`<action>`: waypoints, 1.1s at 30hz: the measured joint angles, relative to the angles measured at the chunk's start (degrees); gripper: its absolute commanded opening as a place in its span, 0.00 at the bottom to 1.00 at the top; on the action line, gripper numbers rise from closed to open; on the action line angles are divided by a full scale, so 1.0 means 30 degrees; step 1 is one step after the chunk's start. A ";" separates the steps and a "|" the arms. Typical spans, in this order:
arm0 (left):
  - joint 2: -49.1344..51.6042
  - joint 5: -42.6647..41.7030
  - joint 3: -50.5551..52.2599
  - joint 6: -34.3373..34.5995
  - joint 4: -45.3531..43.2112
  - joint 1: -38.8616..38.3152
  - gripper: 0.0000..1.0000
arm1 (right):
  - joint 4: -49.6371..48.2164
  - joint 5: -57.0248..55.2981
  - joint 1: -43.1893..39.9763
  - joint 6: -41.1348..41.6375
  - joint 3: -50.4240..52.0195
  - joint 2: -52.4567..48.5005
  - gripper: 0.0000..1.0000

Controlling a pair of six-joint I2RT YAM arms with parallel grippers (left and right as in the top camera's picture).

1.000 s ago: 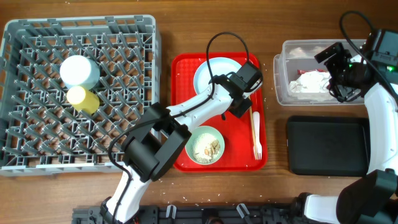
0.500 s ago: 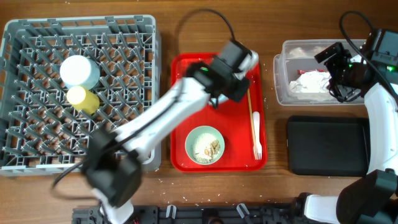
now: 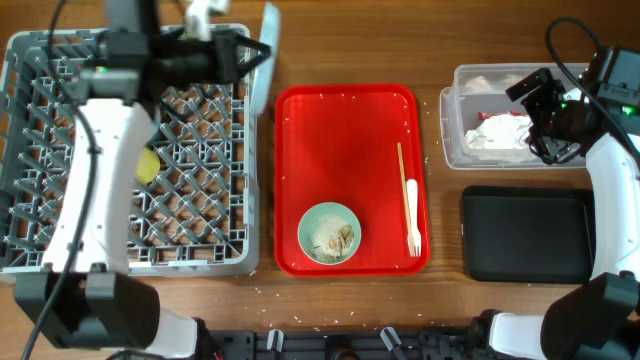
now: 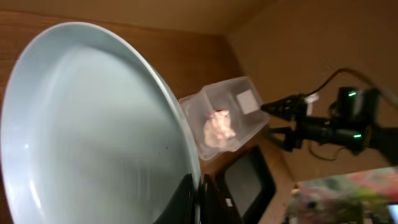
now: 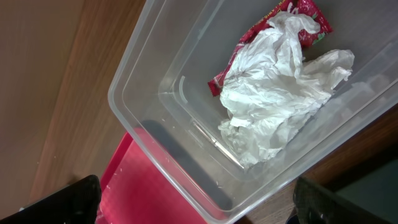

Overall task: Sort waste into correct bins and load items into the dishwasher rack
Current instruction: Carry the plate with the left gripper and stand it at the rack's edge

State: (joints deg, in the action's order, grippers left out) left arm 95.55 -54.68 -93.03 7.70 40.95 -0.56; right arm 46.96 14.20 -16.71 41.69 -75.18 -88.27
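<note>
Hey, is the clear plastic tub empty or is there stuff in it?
Not empty: the clear tub holds a crumpled white napkin lying partly over a red wrapper.

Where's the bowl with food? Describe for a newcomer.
Find the red tray between the grey rack and the clear tub. Near its robot-side edge sits a pale blue bowl. Unlike the white fork and chopsticks beside it, it is round and holds beige crumbs.

Overhead: straight down, whole table. L wrist: tight on plate, faces tub. R wrist: close above same tub.
</note>
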 measured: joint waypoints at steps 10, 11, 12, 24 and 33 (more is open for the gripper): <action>0.2783 -0.2914 0.0000 0.0051 0.0058 0.2965 0.04 | 0.0000 0.0000 0.0000 0.0000 0.0000 0.0000 1.00; 0.3366 -0.3031 0.0000 0.0044 0.0007 0.3002 0.04 | 0.0000 0.0000 0.0000 0.0000 0.0000 0.0000 1.00; 0.3920 -0.3024 0.0000 0.0051 -0.0022 0.3060 0.04 | 0.0000 0.0000 0.0000 0.0000 0.0000 0.0000 1.00; 0.4881 -0.1821 0.0000 0.1392 -0.0182 0.4073 0.94 | 0.0000 0.0000 0.0000 0.0000 0.0000 0.0000 1.00; -0.0386 0.6033 0.0000 0.1683 0.3497 0.3963 0.95 | 0.0015 0.0000 0.0000 0.0000 0.0000 0.0000 0.99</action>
State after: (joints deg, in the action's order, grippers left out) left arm 94.39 -36.58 -93.03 12.75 51.44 11.33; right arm 47.00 14.20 -16.71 41.69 -75.18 -88.27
